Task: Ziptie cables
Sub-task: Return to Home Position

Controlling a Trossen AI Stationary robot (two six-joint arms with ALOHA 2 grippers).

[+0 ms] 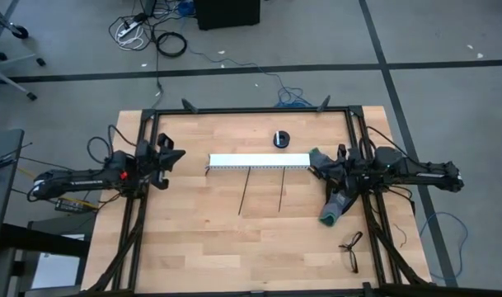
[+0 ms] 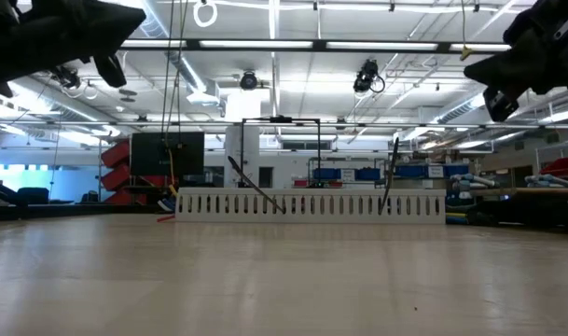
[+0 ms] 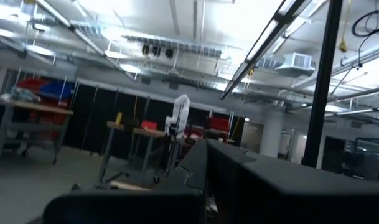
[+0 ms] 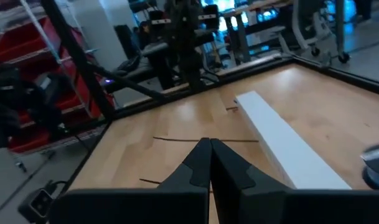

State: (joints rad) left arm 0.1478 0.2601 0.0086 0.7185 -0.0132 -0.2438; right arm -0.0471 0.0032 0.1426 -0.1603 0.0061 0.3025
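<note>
Wood of the table lies right in front of the low camera, and it is the biggest thing here. Next in size are the two dark arms, both high above the wood. At the left side, the left gripper has its fingers pressed together with nothing in them, and it faces the room, not the table. The right gripper is pinched together and empty too, and it hangs near the right end of the long white duct. That is my worry: if this arm dips or swings wide, it could bump the duct and push it crooked. The duct lies across the far middle of the table with its lid on. The cables do not show. I think they are hidden inside, with only a tiny red bit peeking out at the left end. The zipties start at the duct and reach toward the near edge. Their loose ends seem to lift off the wood, so a low finger could snag one and drag it out.
</note>
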